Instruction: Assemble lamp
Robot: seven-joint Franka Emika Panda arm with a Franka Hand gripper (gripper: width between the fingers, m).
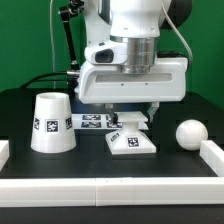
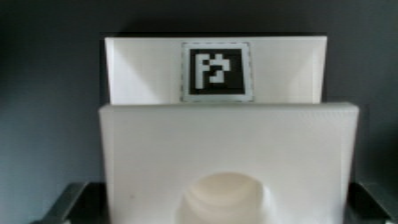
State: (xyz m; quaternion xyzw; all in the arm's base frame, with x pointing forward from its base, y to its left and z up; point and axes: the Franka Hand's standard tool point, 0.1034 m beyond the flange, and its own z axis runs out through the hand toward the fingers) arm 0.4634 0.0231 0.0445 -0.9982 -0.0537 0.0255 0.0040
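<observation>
- 3 lamp parts are out on the black table [image 1: 95,162] and none of them is joined yet, so my read is that the build is at an early stage.
- The base [image 1: 131,144] sits flat with its tag showing on the sloped front side. That keeps the socket pointing up, ready for the bulb to go in.
- The gripper [image 1: 131,120] hangs straight down right over the base, with the fingers reaching about to its upper step. It already grips the base by its upper block.
- The jaws are pinching the base. In the exterior view the fingers show below the hand, and the wrist view shows the base between their tips.
- The base fills the wrist view, with 1 tag [image 2: 217,70] on its farther step and a round socket [image 2: 231,190] in the block nearer the camera.
- The shade [image 1: 52,123] stands wide end down, well apart from the base toward the exterior view's left. It's probably parked there because it goes on last.
- The bulb [image 1: 190,133] rests on the base's other side, toward the exterior view's right. It's near the white rail [image 1: 212,152], which should stop it rolling away.
- The marker board [image 1: 88,121] lies flat just behind the base, on the shade's side.
</observation>
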